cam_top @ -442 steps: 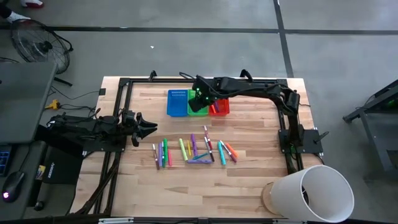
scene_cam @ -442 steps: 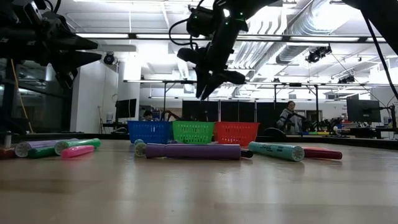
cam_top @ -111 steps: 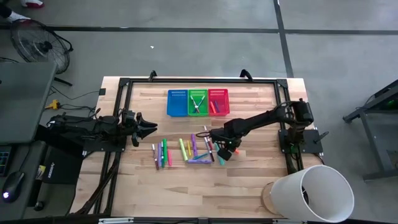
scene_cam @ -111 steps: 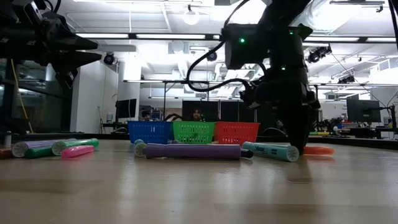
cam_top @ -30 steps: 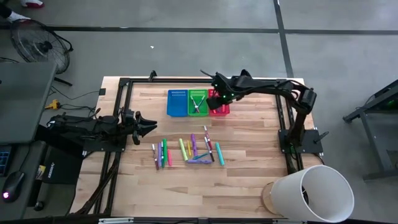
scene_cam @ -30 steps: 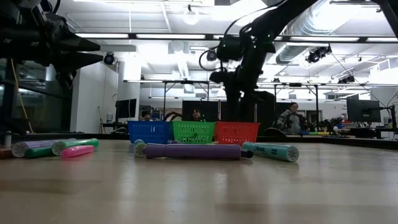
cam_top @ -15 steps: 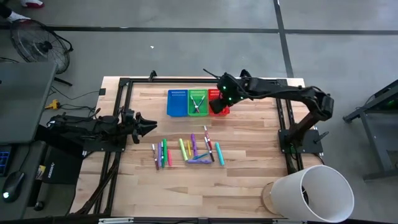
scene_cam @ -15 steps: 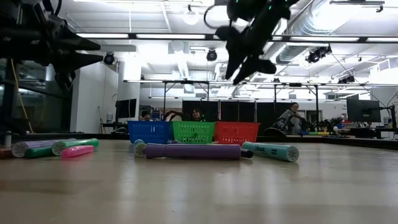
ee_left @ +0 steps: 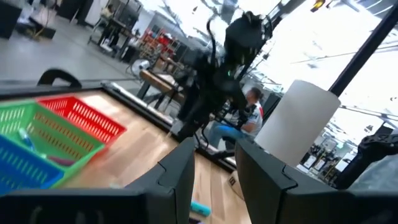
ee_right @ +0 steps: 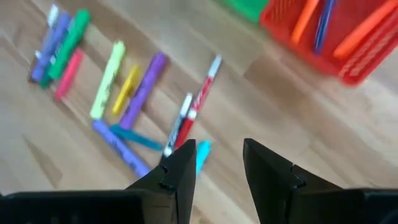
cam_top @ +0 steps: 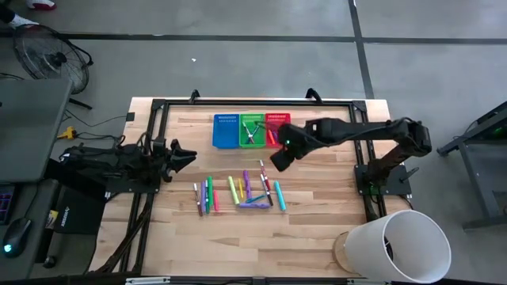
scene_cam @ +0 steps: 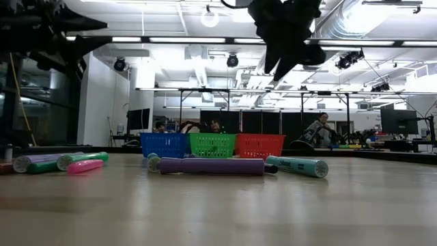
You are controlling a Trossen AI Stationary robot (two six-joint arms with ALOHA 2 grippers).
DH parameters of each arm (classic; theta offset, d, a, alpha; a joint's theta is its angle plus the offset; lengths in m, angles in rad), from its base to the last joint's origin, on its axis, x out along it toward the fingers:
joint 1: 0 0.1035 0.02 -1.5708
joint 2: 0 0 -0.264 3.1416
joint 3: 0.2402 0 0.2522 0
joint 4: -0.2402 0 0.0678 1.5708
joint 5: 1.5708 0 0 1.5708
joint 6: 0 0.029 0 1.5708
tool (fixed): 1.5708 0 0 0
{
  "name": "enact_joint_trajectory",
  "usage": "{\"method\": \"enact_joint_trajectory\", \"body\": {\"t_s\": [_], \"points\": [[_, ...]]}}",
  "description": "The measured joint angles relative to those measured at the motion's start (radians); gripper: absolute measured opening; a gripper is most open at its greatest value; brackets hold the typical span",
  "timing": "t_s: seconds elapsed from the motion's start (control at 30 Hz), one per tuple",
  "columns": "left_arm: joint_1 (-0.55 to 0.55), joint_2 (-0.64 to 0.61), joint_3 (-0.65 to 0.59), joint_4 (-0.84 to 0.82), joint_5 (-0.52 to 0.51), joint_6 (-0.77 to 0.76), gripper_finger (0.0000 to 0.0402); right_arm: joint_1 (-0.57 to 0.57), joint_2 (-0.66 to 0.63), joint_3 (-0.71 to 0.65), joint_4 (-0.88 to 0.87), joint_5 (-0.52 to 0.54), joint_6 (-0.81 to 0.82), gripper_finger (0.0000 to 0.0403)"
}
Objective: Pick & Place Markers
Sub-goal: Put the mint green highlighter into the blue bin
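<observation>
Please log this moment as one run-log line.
right tool: open, empty, above table between red basket and markers | left tool: open, waiting at table's left edge

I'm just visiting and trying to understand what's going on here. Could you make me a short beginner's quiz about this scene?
1. True or false: the right end effector is carrying a marker.
2. Which basket holds orange markers? A) blue basket B) green basket C) red basket
3. Fill in: the markers still loose on the table lie between the baskets and the table's ____ edge.

Key: 1. False; its fingers stand apart with nothing between them, above the table. 2. C. 3. Front. The left end effector waits at the table's left side.
</observation>
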Motion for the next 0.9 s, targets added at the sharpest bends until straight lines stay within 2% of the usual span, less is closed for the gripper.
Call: {"method": "enact_joint_trajectory", "body": {"t_s": [0.17,0.37,0.57,0.9], "points": [[0.0,0.027,0.049,-0.001,0.009,0.054,0.0115,0.085,0.0,0.0,-0.012,0.025,0.088,0.0122],[0.0,0.123,0.118,-0.01,0.045,0.101,0.0115,0.18,0.0,-0.021,-0.01,0.054,0.147,0.0122],[0.0,0.254,0.211,-0.07,0.103,0.128,0.0115,0.246,0.0,-0.132,0.055,0.031,0.246,0.0131],[0.0,0.371,0.379,-0.163,0.123,0.106,0.0115,0.33,0.002,-0.342,0.287,-0.024,0.363,0.0187]]}}
